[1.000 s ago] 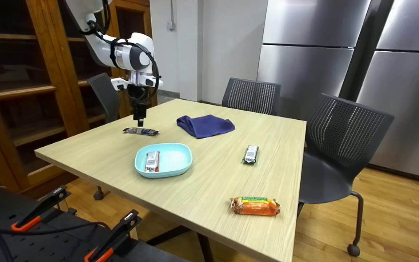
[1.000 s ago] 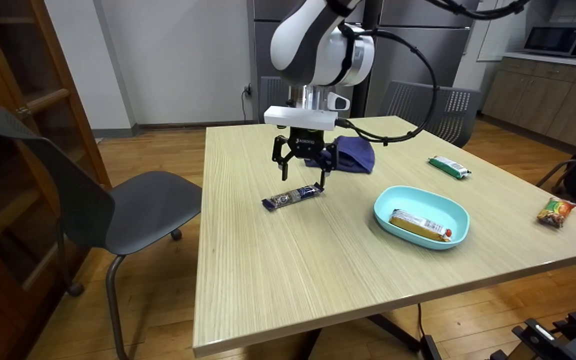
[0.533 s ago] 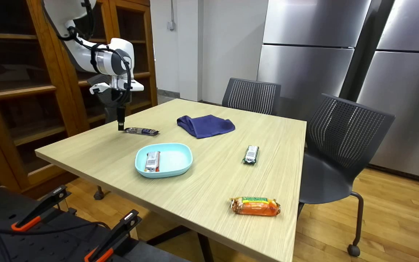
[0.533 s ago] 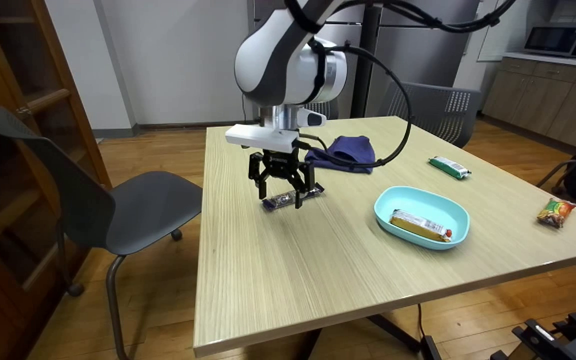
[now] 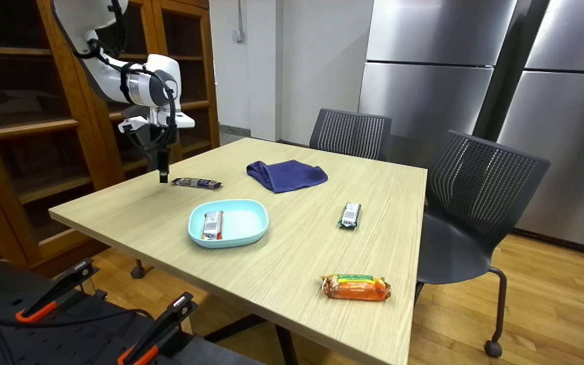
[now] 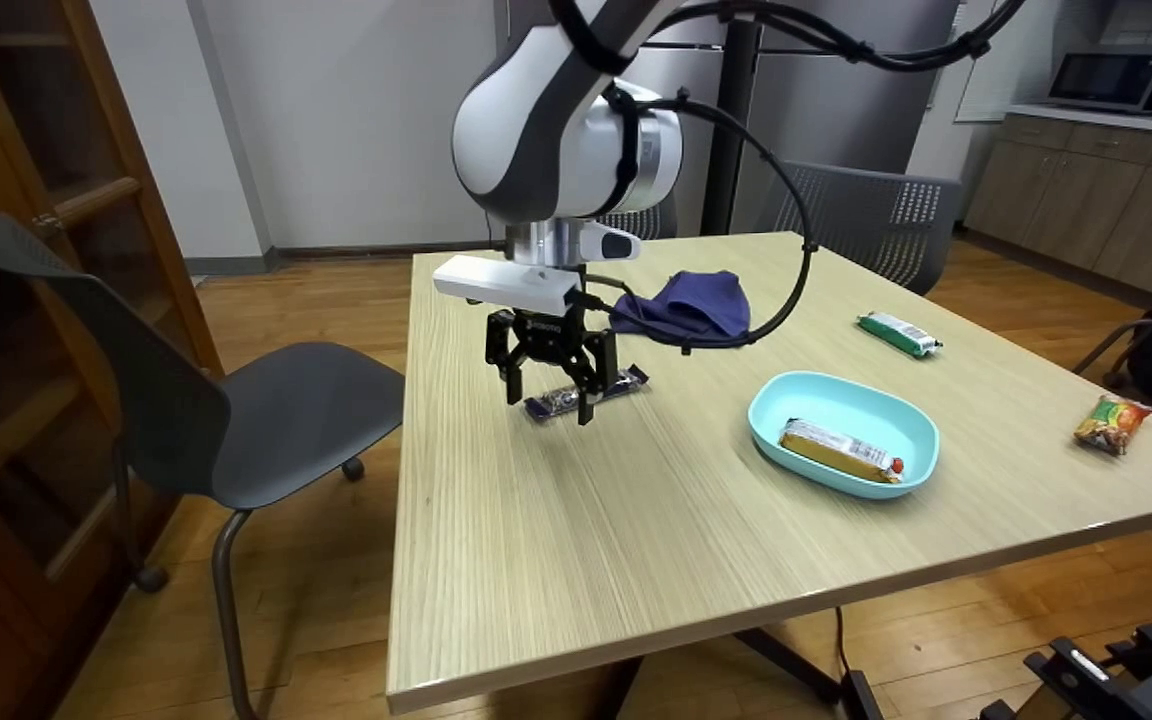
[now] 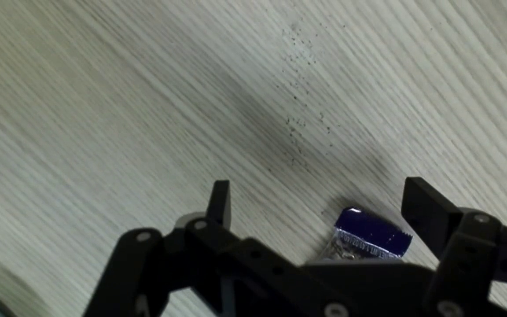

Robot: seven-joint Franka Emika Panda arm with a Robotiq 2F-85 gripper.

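Note:
A dark blue and clear wrapped snack bar lies flat on the table, seen in both exterior views [image 5: 197,183] [image 6: 626,382]. My gripper [image 5: 163,177] is open and empty, low over the table beside one end of the bar. In an exterior view the gripper [image 6: 550,404] hides part of the bar. In the wrist view the bar's blue end [image 7: 370,231] shows near the right finger, partly behind the gripper body; the fingertips [image 7: 318,198] are wide apart with bare wood between them. I cannot tell whether the fingertips touch the table.
A light blue tray [image 5: 244,220] [image 6: 891,425] holds a bar with a silver label [image 5: 212,224] [image 6: 836,450]. A navy cloth [image 5: 292,175] [image 6: 701,305], a green-white bar [image 5: 350,214] [image 6: 898,334] and an orange snack pack [image 5: 356,287] [image 6: 1112,424] lie on the table. Chairs [image 6: 306,430] stand around.
The gripper has moved down and to the left in both exterior views, to one end of the blue bar, mostly in the first half second. It stays open. The bar and other objects have not moved.

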